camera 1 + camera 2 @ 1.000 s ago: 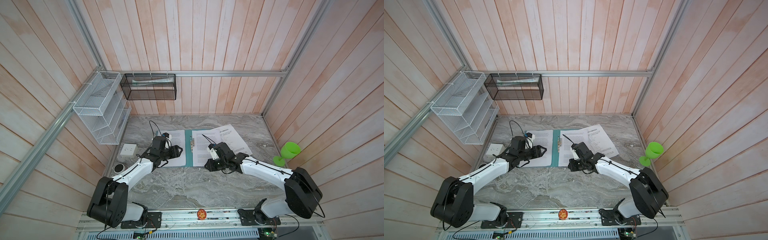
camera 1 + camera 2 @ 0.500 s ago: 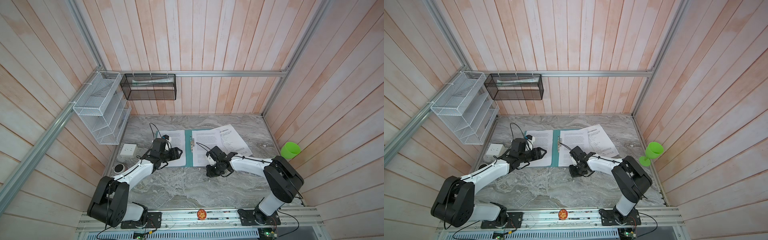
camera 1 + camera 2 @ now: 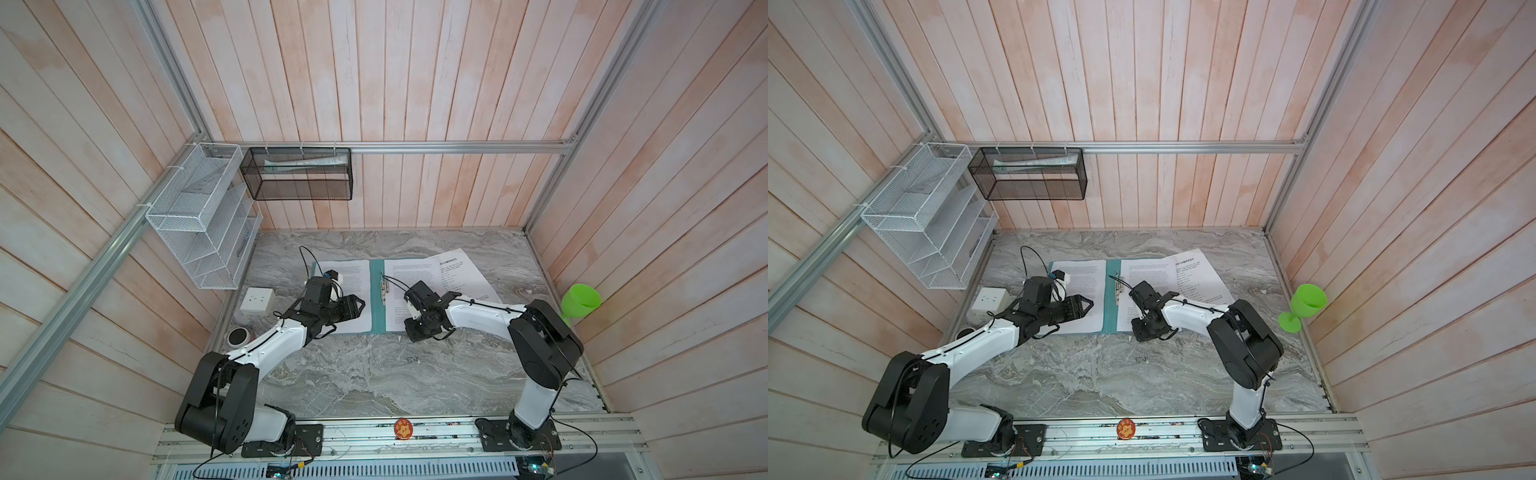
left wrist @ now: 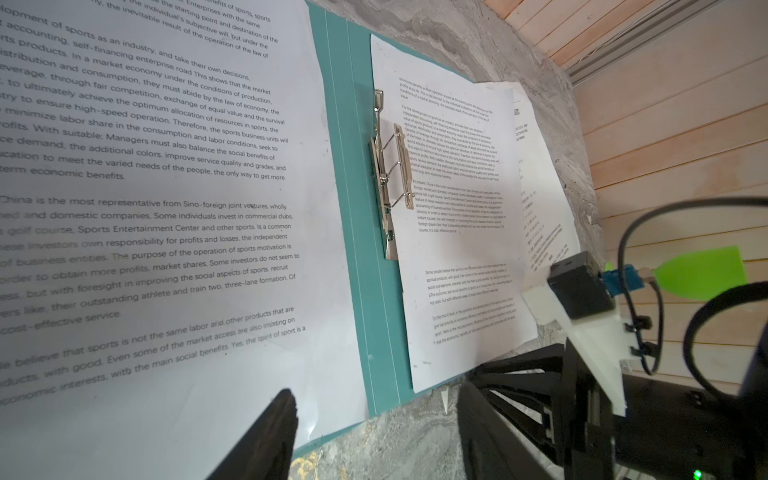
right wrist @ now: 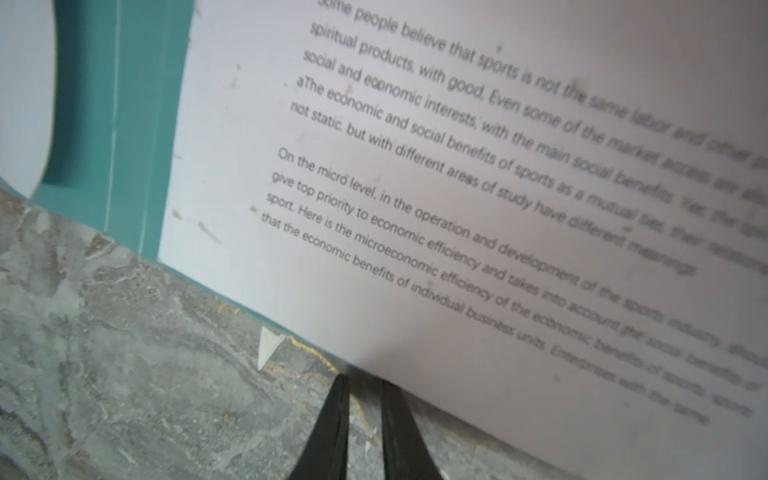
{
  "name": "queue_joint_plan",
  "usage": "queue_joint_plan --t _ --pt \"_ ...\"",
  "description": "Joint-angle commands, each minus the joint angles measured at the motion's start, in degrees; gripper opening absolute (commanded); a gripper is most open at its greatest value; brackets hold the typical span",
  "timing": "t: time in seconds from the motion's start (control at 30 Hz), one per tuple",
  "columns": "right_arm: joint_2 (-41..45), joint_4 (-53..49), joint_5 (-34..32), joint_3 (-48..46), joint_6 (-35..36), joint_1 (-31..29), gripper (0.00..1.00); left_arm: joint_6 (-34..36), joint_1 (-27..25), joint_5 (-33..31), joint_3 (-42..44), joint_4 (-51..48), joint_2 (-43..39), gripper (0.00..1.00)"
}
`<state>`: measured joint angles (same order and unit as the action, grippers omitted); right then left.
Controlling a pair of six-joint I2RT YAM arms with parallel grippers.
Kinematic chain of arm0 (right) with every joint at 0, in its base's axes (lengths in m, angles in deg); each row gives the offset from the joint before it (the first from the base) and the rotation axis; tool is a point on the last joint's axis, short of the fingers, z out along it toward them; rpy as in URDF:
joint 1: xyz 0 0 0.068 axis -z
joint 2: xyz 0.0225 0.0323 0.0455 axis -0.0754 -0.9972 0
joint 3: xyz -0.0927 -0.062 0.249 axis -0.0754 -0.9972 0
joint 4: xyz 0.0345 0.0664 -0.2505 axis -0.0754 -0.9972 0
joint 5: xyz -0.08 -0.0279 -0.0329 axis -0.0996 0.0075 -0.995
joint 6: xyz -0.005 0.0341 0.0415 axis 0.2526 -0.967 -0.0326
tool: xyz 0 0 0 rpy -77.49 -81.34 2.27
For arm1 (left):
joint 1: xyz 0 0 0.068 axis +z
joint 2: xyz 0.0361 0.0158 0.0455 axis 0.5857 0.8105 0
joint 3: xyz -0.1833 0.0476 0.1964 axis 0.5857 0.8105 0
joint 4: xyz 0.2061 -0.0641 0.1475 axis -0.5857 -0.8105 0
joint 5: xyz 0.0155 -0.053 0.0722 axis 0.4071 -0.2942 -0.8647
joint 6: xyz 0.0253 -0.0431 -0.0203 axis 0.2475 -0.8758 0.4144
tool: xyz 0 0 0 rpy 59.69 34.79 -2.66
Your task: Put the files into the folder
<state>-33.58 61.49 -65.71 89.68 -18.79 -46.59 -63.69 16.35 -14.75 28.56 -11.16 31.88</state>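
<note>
The teal folder (image 3: 377, 299) (image 3: 1112, 299) lies open and flat on the marble table, its metal clip (image 4: 384, 174) raised by the spine. A printed file (image 3: 353, 274) covers its left cover and another (image 3: 405, 274) its right cover. A further sheet (image 3: 461, 274) lies skewed, part under that one and jutting right. My left gripper (image 3: 359, 305) (image 4: 376, 399) hovers open over the left page's near corner, holding nothing. My right gripper (image 3: 417, 332) (image 5: 363, 380) points down at the right page's near edge (image 5: 374, 324). Its jaws stand a narrow gap apart, with bare marble between them.
A white socket block (image 3: 257, 300) and a small round black object (image 3: 238, 336) sit at the table's left edge. A white wire rack (image 3: 199, 216) and a black mesh basket (image 3: 299, 174) hang on the walls. A green goblet (image 3: 581, 301) stands far right. A paper scrap (image 5: 268, 345) lies near the right fingertips.
My right gripper has come down at the right page's near edge, and that arm's elbow has swung in toward the front. The left gripper has barely moved.
</note>
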Motion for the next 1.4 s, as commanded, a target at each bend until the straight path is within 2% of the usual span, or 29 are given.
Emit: queue_joint_plan --t 0.0,0.1,0.27,0.37,0.47,0.53,0.63,0.77,1.0,1.27,1.37 --pt "-2.12 -2.64 -4.09 1.1 1.96 0.07 0.19 -0.17 -0.09 0.19 0.83 0.19 0.23 0.64" --pt "-1.75 -3.51 -4.14 1.84 2.05 0.07 0.19 -0.17 -0.09 0.16 0.73 -0.07 0.04 0.64" --pt "5.51 -4.93 -3.46 1.99 2.28 0.8 0.23 0.51 -0.09 -0.47 0.24 -0.87 -0.58 0.64" --pt "9.03 -4.73 -0.94 3.16 2.86 4.68 0.34 1.18 -0.02 -0.39 -0.51 -0.97 -0.21 0.64" --pt "9.27 -1.17 4.04 3.88 3.66 11.63 0.46 1.99 0.08 -0.39 -1.52 -0.92 0.72 0.64" --pt "7.31 2.68 7.41 5.06 4.15 16.52 0.52 2.38 0.25 -0.51 -1.9 -0.28 1.47 0.64" --pt "1.74 6.38 10.76 9.68 4.56 21.65 0.53 2.6 0.6 0.05 -2.46 0.82 2.55 0.64" --pt "-5.72 9.54 12.69 16.23 3.72 25.61 0.54 2.82 0.73 0.71 -3.16 1.97 3.81 0.64" --pt "-14.61 7.42 11.21 26.13 4.27 27.49 0.55 3.53 0.94 1.78 -3.91 2.37 5.71 0.64" --pt "-20.52 4.87 9.03 32.21 4.49 27.59 0.55 3.3 0.96 2.95 -4.67 3.05 7.89 0.64" --pt "-21.65 3.9 6.33 33.55 4.28 27.5 0.55 3.36 0.95 3.05 -5.03 3.05 8.27 0.64"
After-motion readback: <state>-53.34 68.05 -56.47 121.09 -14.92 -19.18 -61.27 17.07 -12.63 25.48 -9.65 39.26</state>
